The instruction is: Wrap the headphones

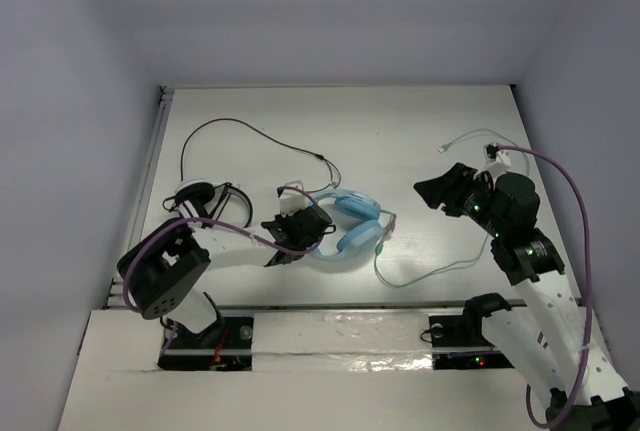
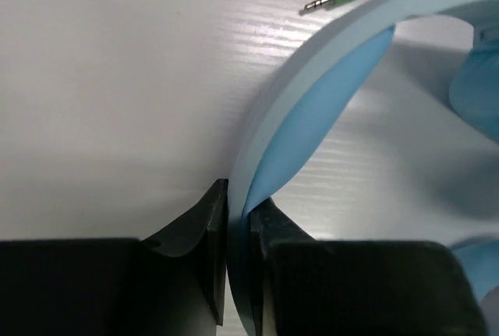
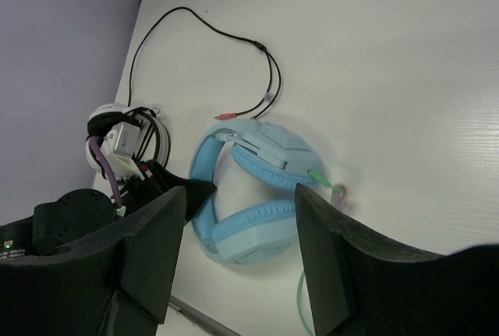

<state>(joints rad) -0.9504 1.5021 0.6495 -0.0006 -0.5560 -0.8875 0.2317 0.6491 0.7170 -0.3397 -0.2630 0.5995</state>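
Between the left fingers (image 2: 195, 258), the headphones (image 2: 312, 118) sit pinched, cups mostly cropped.

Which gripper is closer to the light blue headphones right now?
Left. The left gripper is clamped on the band of the light blue headphones; the right gripper hangs open off to their right, apart from them.

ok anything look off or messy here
Nothing damaged. The blue headphones have their green cable trailing loose to the right across the table, unwrapped. The other headset has its black cable sprawled too, ending by the blue headphones.
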